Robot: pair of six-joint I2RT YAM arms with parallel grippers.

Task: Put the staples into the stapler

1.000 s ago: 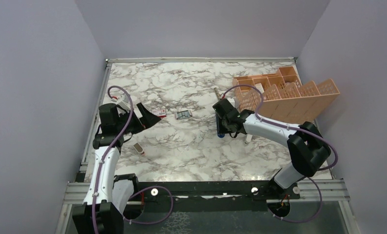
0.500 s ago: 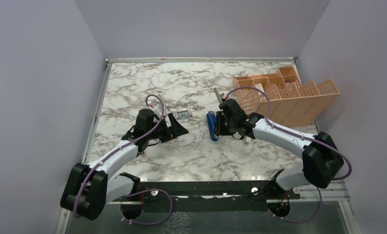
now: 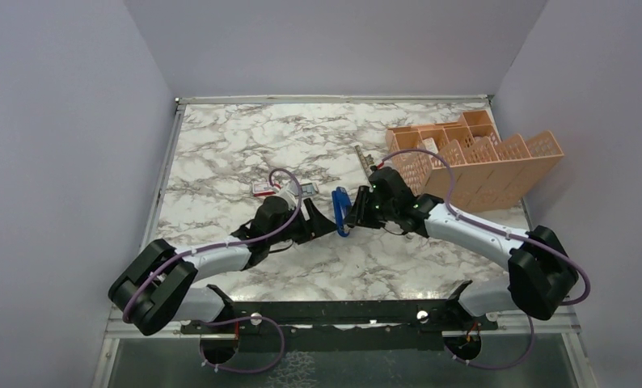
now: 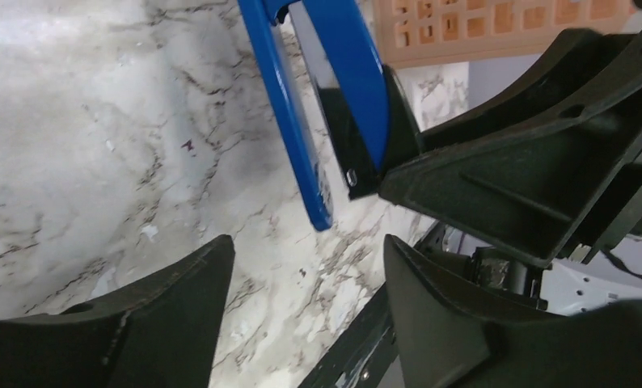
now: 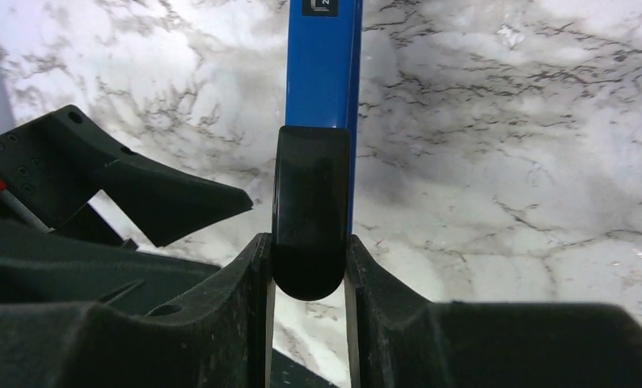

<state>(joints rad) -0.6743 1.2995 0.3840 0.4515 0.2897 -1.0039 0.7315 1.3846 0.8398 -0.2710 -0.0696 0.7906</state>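
Note:
My right gripper (image 3: 356, 212) is shut on the black front end of the blue stapler (image 3: 340, 210), held above the marble at mid-table. In the right wrist view the stapler (image 5: 322, 73) runs straight away from that gripper (image 5: 308, 242). In the left wrist view the stapler (image 4: 301, 121) hangs splayed, a thin blue arm apart from the blue-and-black body. My left gripper (image 4: 308, 242) is open just short of its tip, with nothing between the fingers; from above this gripper (image 3: 322, 222) sits just left of the stapler. The staples (image 3: 305, 190) lie in a small dark tray behind the left wrist.
A flat red-and-white box (image 3: 263, 189) lies left of the tray. An orange lattice organiser (image 3: 471, 162) fills the back right, with a thin metal strip (image 3: 365, 155) by its left end. Walls close in the left, back and right of the table.
My left arm swung from the table's left side to the centre, its jaws narrowing a little. The right gripper carried the stapler leftward and raised its tip towards the left gripper.

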